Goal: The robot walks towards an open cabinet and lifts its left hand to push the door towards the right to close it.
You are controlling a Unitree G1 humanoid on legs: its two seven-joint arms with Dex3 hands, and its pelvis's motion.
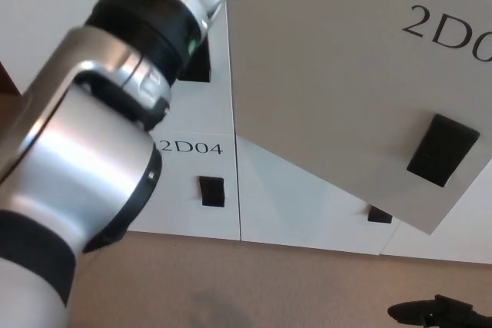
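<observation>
The open cabinet door (330,74) is a pale grey panel filling the upper right, tilted, marked "2D0" and carrying a black handle (443,151). My left arm (100,151), silver with black bands, rises from the lower left to the top edge, just left of the door's left edge. The wrist leaves the picture at the top, so the left hand itself is hidden. A small black shape at the bottom right edge is my right hand (434,314), too little of it showing to read its fingers.
Behind the arm stands a row of white cabinet fronts, one labelled 2D04 (191,147) with a small black handle (211,191). Another black handle (379,214) shows under the open door. Beige floor (254,282) runs along the bottom.
</observation>
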